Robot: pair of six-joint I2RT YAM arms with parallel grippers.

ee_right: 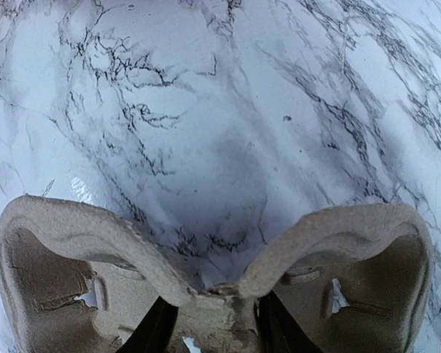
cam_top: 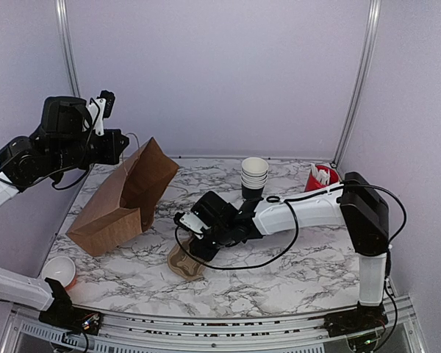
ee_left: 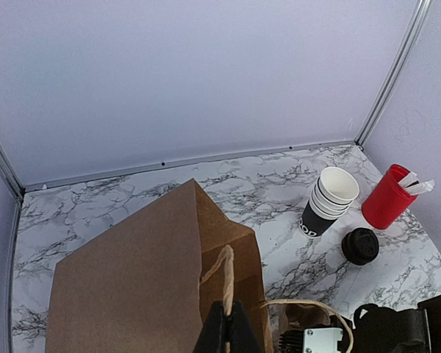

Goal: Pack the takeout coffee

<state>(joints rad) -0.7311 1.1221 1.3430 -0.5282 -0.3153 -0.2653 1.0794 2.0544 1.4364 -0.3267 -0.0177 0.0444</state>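
Note:
A round black lid (ee_left: 361,245), perhaps the takeout coffee seen from above, sits on the marble beside the stacked cups; whether a cup is under it I cannot tell. In the top view my right arm hides it. The brown paper bag (cam_top: 125,198) leans tilted at the left, mouth facing right. My left gripper (cam_top: 117,147) is raised above it, shut on the bag's twine handle (ee_left: 228,276), with the jaws (ee_left: 226,327) pinched together. My right gripper (cam_top: 198,250) is low at the table's middle, its fingers (ee_right: 156,331) closed on the central ridge of a cardboard cup carrier (ee_right: 81,243).
A stack of white-rimmed black cups (cam_top: 254,176) and a red cup with white sticks (cam_top: 321,178) stand at the back right. A cup with a white inside (cam_top: 59,271) sits at the near left corner. The cup carrier (cam_top: 184,265) lies in front of the bag.

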